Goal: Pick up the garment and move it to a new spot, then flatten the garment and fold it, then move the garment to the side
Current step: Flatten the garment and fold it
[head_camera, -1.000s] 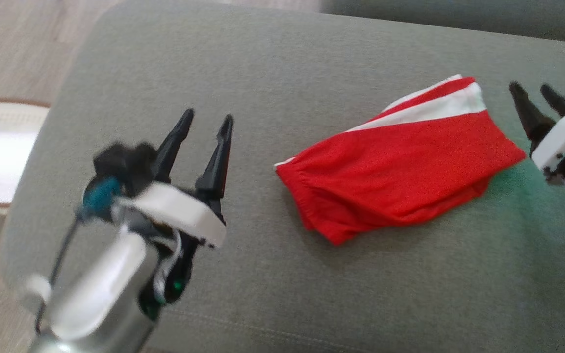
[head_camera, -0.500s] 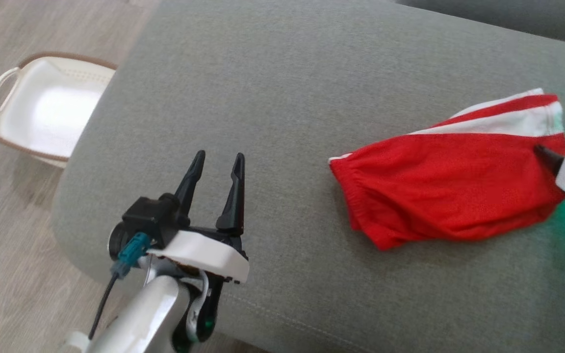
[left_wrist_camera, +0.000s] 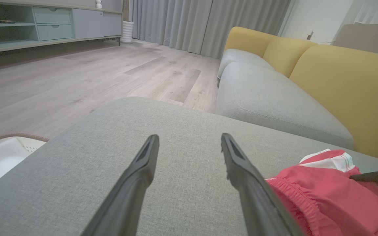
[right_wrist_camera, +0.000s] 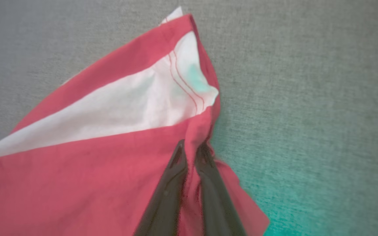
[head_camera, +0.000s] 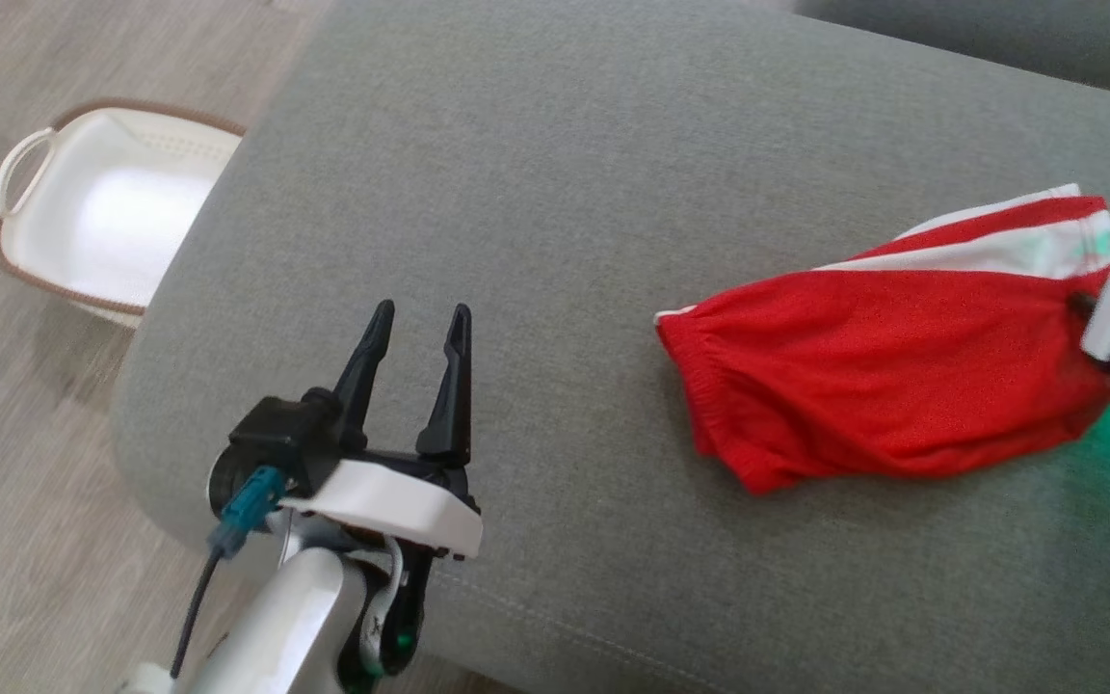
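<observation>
The garment [head_camera: 883, 381] is a pair of red shorts with a white side stripe, lying folded on the grey cushion [head_camera: 565, 193] at the right. My right gripper [right_wrist_camera: 190, 147] is shut on the garment [right_wrist_camera: 94, 157], pinching the red fabric at its right edge just below the white stripe. In the head view that gripper [head_camera: 1085, 306] shows at the far right edge, its white housing against the cloth. My left gripper [head_camera: 415, 323] hovers open over bare cushion well to the left of the shorts, nothing between its fingers [left_wrist_camera: 238, 164]. The garment [left_wrist_camera: 326, 193] lies to its right.
A white laundry basket [head_camera: 25, 159] with a brown rim stands on the wooden floor beyond the cushion's left edge. A sofa with yellow backrests [left_wrist_camera: 340, 85] and grey seat sits beyond the cushion. Green light from the right wrist tints the cushion near the shorts.
My right gripper reached the shorts' right edge and shut on the fabric. The head camera swung left over the second, bringing the basket into view. The left gripper stays open.
</observation>
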